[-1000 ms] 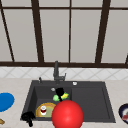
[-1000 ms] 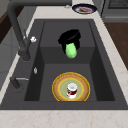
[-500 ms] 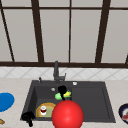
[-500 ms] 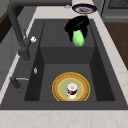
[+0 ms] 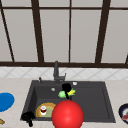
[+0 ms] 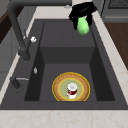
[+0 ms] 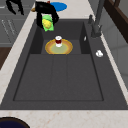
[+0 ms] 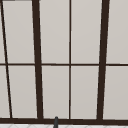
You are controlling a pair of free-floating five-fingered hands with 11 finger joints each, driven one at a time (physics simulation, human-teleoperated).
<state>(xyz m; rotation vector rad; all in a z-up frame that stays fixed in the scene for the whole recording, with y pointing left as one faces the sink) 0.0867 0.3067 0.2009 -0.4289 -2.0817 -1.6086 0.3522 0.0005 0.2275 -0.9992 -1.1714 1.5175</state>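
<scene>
Now the right hand (image 5: 66, 88) holds a green ear of corn with curled fingers above the sink (image 5: 105, 100), while the left hand (image 5: 27, 117) hangs at its front left corner, fingers unclear.

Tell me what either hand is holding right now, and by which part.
The right hand grips the green and yellow corn from above by its top, over the sink. The left hand holds nothing.

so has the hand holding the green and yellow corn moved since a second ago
Yes. In the left side view the right hand with the green and yellow corn has shifted from above the dark sink basin toward its far rim and the front counter edge.
</scene>
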